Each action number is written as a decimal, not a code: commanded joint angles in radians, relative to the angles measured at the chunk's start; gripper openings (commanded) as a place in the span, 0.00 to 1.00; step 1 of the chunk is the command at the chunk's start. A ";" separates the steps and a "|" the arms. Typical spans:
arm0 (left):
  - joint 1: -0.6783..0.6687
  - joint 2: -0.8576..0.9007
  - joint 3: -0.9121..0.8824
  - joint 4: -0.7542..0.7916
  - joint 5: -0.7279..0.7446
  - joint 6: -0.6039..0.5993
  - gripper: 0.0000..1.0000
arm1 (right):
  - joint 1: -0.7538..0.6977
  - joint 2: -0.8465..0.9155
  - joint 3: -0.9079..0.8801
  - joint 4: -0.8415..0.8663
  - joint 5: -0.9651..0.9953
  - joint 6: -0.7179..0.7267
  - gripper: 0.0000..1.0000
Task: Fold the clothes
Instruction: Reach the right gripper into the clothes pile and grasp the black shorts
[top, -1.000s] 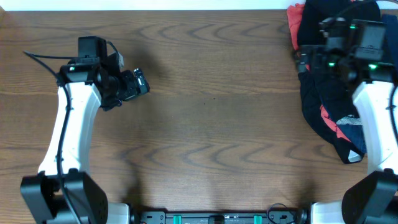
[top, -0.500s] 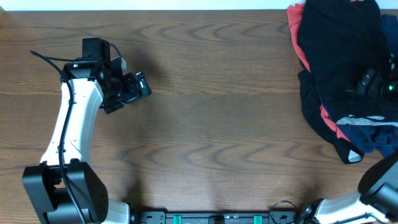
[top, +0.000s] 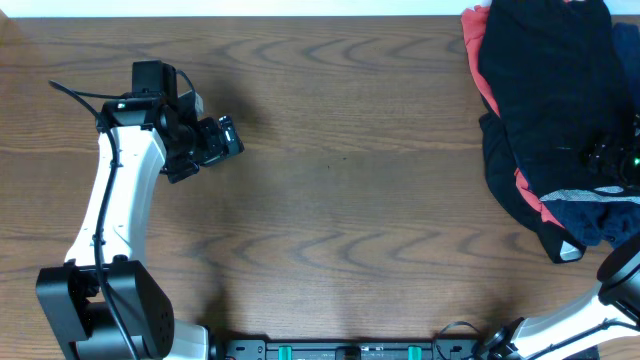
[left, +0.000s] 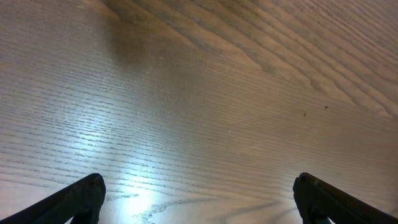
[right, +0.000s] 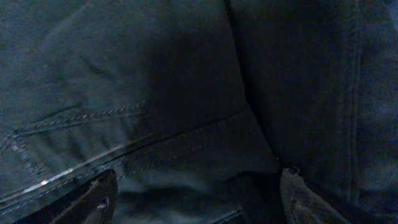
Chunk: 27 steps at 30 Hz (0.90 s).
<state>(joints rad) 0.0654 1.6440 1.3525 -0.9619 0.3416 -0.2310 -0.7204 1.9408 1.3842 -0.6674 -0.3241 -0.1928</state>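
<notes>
the clothes, a heap of black, navy and coral-red fabric, are laid with the long axis running from far edge to near edge of the surface. the right fingers are held wide apart upon the heap, dark stitched fabric between them, nothing seen pinched. the left fingers are spread fully, nothing held, well apart from the heap.

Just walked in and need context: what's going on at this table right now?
The right hand is close over the heap of clothes at the far right edge of the table. Its fingers are apart above dark stitched fabric, with nothing clearly gripped. The left hand hovers open over bare wood on the left, holding nothing. The clothes lie in an unfolded pile.
</notes>
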 joint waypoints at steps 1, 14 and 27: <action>0.005 0.005 0.011 -0.003 0.010 0.013 0.98 | -0.013 0.052 0.014 0.008 -0.005 -0.026 0.81; 0.005 0.005 0.011 -0.010 0.010 0.013 0.98 | -0.013 0.060 0.032 0.056 -0.056 0.063 0.05; 0.041 -0.073 0.040 -0.044 0.010 0.081 0.96 | 0.083 -0.096 0.125 0.012 -0.467 0.144 0.01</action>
<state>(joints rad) 0.0788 1.6333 1.3529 -0.9932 0.3416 -0.2035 -0.7059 1.9202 1.4784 -0.6537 -0.5999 -0.0841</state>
